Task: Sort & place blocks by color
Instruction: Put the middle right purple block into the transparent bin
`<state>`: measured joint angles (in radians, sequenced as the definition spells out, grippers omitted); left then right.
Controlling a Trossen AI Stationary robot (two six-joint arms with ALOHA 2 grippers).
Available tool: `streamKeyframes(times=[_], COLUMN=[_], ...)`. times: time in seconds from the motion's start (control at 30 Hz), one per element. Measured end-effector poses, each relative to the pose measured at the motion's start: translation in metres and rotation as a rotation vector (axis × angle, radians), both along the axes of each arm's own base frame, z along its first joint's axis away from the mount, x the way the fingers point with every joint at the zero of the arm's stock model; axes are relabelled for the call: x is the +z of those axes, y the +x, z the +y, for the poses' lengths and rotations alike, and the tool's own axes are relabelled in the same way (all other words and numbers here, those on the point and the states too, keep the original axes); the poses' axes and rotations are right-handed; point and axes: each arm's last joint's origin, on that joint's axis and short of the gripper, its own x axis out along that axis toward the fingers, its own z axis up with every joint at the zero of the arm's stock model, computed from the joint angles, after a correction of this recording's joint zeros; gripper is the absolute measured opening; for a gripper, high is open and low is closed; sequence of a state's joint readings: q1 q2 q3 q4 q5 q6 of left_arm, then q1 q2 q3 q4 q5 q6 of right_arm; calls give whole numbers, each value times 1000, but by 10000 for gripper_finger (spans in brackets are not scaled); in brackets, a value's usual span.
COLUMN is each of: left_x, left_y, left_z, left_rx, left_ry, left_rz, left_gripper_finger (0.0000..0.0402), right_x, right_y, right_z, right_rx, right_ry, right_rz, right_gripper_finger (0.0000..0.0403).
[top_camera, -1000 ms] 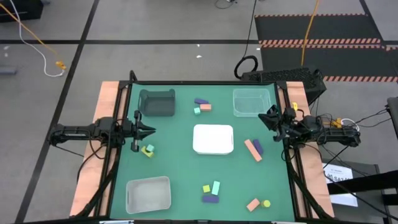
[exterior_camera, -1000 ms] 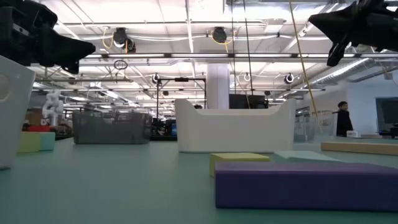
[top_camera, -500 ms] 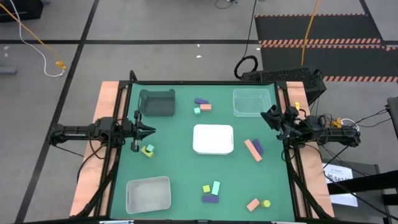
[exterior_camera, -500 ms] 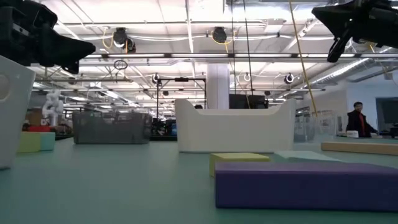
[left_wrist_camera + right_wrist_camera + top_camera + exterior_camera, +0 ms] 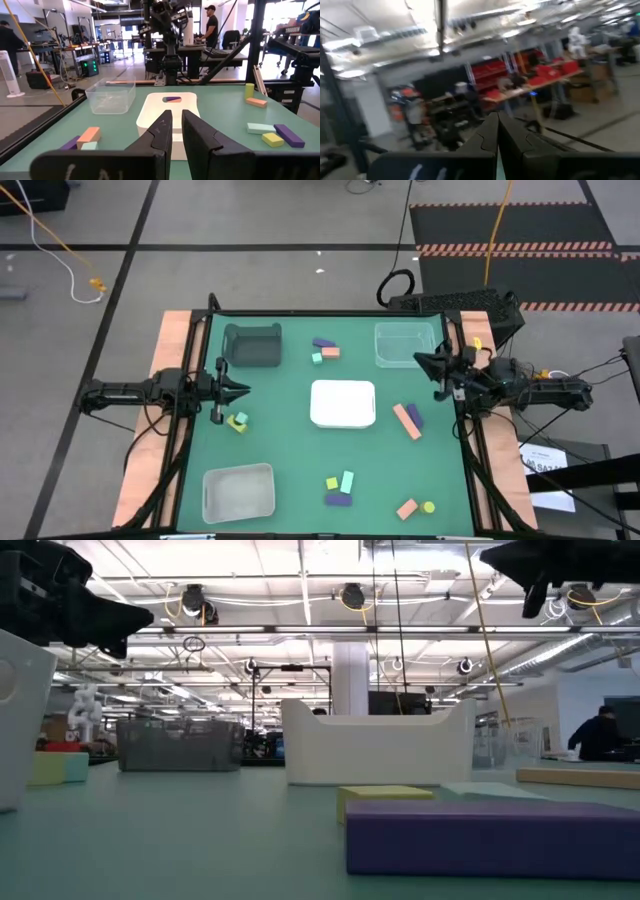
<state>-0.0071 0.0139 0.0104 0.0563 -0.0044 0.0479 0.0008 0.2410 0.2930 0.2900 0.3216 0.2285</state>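
Observation:
Small blocks lie scattered on the green table. A purple, a salmon-pink and a mint one (image 5: pixel 322 350) lie at the far middle. A yellow and mint pair (image 5: pixel 238 421) lies near the left edge, and a salmon bar with a purple block (image 5: pixel 408 420) toward the right. Yellow, mint and purple ones (image 5: pixel 339 489) lie near the front, beside a salmon block and a yellow one (image 5: pixel 416 507). My left gripper (image 5: pixel 245 391) (image 5: pixel 176 115) is slightly open and level at the left edge, holding nothing. My right gripper (image 5: pixel 418 361) (image 5: pixel 497 116) is shut, raised at the right edge and tipped upward.
A white tray (image 5: pixel 343 403) stands mid-table, with a dark grey tray (image 5: pixel 252 345) at the far left and a clear tray (image 5: pixel 406 345) at the far right. A pale tray (image 5: pixel 238 492) stands at the near left. A person stands beyond the table.
My right gripper has risen, tipped its fingers upward and rolled a little, its tip going slightly toward the table's left. It stays shut. The blocks and trays have not moved.

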Motion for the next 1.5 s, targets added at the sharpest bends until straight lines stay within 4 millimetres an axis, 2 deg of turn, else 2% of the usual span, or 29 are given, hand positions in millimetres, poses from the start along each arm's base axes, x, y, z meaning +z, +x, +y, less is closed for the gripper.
streamKeyframes(times=[0.1,0.2,0.43,0.6,0.73,1.03,1.3,1.5], left_x=[0,0,0,0,0,0,0,0], left_y=[0,0,0,0,0,0,0,0], left_z=[0,0,0,0,0,0,0,0], left_rx=[0,0,0,0,0,0,0,0], left_ry=[0,0,0,0,0,0,0,0], left_rz=[0,0,0,0,0,0,0,0], left_gripper_finger=[47,47,47,47,47,47,47,47], right_x=[9,9,17,17,7,-34,-55,-70], right_y=[6,15,38,49,49,44,55,64], right_z=[-2,-4,-7,-13,-18,-14,-12,-6], right_rx=[-74,-127,-170,-231,-313,-339,-395,-443], right_ry=[10,52,165,258,395,825,1003,1043], right_rz=[119,270,410,556,755,1163,1317,1403], right_gripper_finger=[13,39,120,155,161,154,153,153])
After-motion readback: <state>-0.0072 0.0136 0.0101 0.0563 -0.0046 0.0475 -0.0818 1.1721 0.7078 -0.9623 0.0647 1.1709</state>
